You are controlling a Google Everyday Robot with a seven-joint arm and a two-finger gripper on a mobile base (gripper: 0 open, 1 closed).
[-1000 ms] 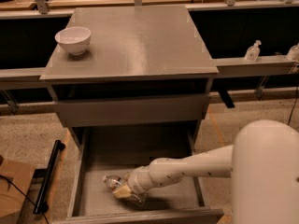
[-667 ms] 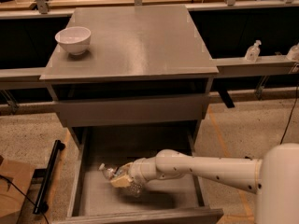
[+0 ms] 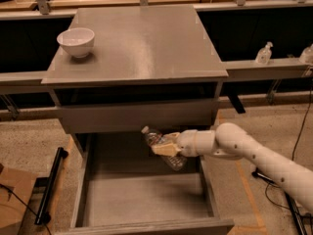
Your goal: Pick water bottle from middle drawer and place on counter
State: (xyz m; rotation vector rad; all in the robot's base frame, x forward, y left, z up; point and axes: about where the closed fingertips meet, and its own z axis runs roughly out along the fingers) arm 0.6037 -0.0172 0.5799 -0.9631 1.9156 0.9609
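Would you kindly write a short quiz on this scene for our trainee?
1. True or false: the bottle stands on the counter.
2. The gripper, shut on the bottle, hangs over: A) the counter, B) the open drawer, C) the bowl.
3. What white thing sits on the counter?
Key: 1 false; 2 B; 3 the bowl.
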